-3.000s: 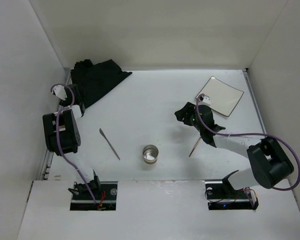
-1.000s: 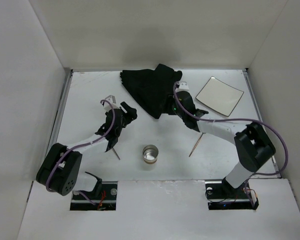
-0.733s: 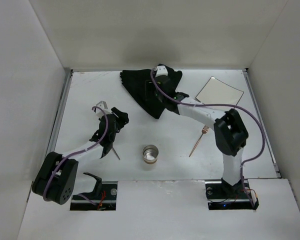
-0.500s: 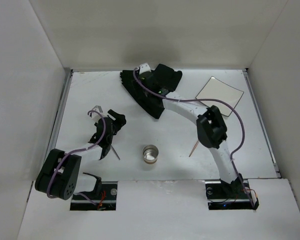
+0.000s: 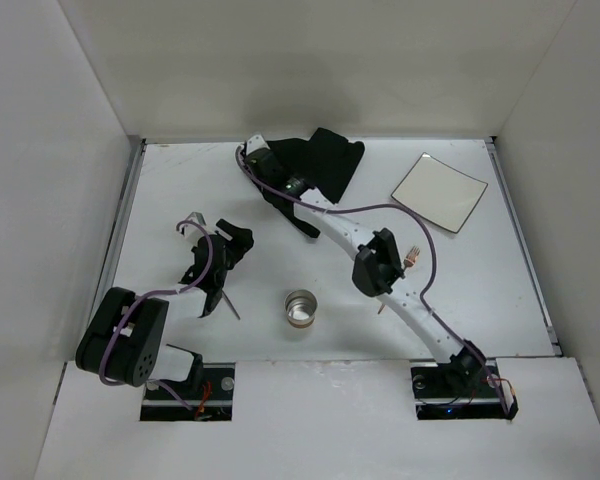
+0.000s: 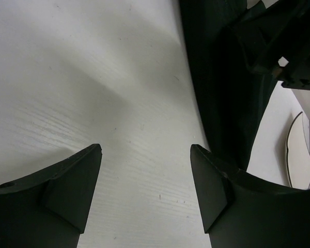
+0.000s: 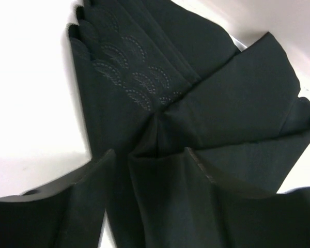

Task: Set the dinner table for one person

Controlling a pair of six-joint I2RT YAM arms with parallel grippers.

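Top external: the dinner table (image 5: 180,190) fills pretty much the whole floor of the white booth, and everything sits on it. The black cloth mat (image 5: 325,165) is bunched up at 12 o'clock by the far wall. The glossy square plate (image 5: 440,189) is at about 2 o'clock, and a small round metal cup (image 5: 301,309) is near 6. The right gripper (image 5: 263,160) is stretched way across, over the mat's left end. The left gripper (image 5: 232,240) hangs around 9 o'clock, just above a knife (image 5: 226,301). A copper-coloured fork (image 5: 412,257) pokes out from under the right arm.

Left wrist: fingers spread apart, nothing between them, just bare white table below. The mat and the other gripper sit up at 1 o'clock, with the plate's edge at 3.

Right wrist: jaws wide apart too. A raised fold of the mat sits in the gap, but it doesn't look pinched. The cloth has a dotted scallop pattern at 11 o'clock.
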